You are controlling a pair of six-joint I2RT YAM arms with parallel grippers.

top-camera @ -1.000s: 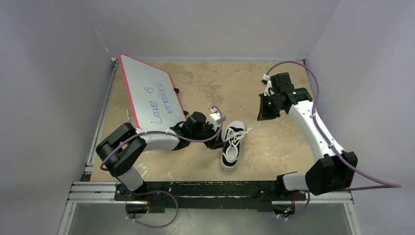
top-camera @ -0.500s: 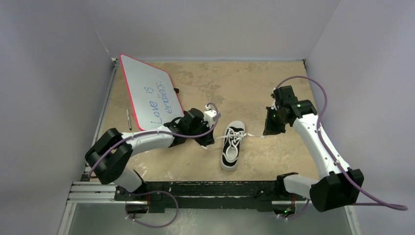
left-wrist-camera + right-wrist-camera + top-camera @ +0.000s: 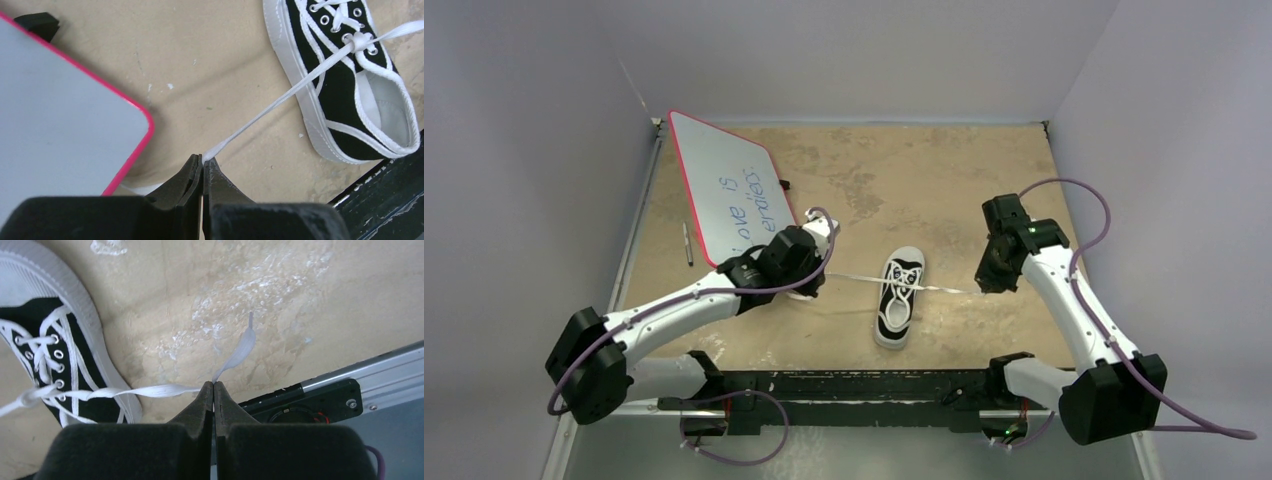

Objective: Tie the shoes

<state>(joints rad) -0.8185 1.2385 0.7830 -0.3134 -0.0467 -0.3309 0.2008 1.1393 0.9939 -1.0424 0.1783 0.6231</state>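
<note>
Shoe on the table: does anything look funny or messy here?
Nothing is spilled or broken. The sneaker just looks odd with its white laces stretched sideways, one end pinched by the left gripper, the other by the right gripper. The tabletop is scuffed with pale patches.

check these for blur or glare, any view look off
Top external: sharp, even light, faint sheen on the table beside the sneaker. Left wrist: sneaker and lace crisp, left gripper near-black, detail lost. Right wrist: right gripper equally dark, table scuffs sharp.
</note>
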